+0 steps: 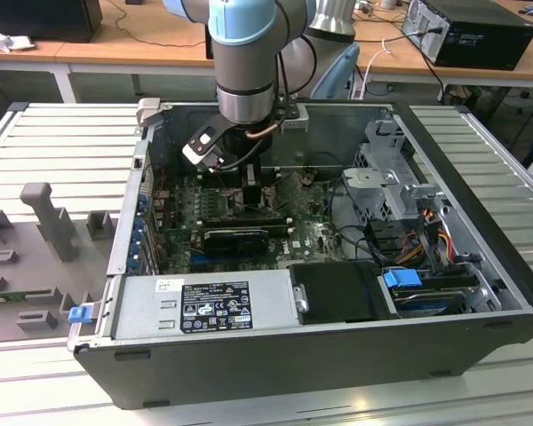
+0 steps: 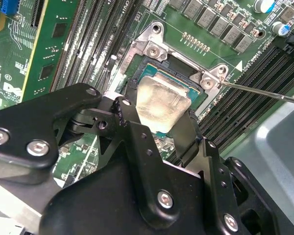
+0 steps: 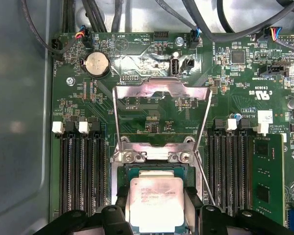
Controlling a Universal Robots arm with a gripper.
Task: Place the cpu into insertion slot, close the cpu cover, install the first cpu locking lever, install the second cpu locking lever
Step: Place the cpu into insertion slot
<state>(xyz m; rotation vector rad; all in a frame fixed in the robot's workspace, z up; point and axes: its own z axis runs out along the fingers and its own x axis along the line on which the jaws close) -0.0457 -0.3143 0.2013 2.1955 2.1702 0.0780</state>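
While my claw point(image 3: 157, 210) grips the cpu point(image 3: 156, 193) by its edges at the insertion slot point(image 2: 152, 49), cpu cover point(image 3: 159, 90) raised, I judge seating needs it level and square

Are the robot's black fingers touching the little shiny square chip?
Touching. In the second wrist view, the fingers of the black gripper press against opposite edges of the small pale silver square cpu, with no gap on either side.

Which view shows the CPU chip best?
First wrist view: the pale silver square CPU chip faces the camera squarely, gripped between the black fingers. Second wrist view sees it obliquely, lower edge behind the fingers. Exterior view: the arm blocks it.
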